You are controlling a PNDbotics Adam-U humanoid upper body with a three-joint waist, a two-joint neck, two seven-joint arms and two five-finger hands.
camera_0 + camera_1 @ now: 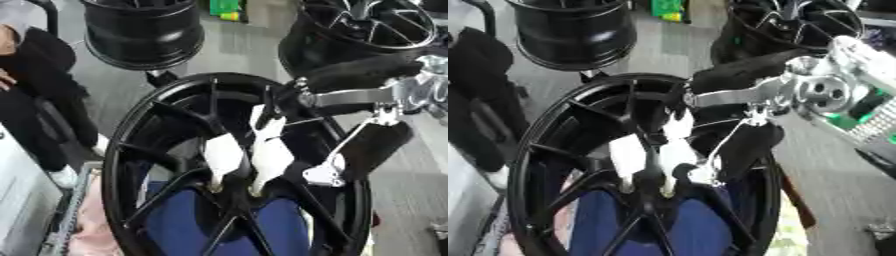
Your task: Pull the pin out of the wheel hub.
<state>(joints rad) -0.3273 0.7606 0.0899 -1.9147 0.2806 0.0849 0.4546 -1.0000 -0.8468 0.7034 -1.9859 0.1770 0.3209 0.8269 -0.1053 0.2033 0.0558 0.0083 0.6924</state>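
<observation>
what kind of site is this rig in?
Likely a wheel workshop or storage bay: a large black spoked wheel hub up front, two more black rims on stands above a grey concrete floor behind.

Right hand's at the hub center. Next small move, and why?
Probably ease the right hand further in and close it around the right white hex-headed piece. Its black fingers are open around that piece at the hub's center where the spokes meet. They have no grip yet.
</observation>
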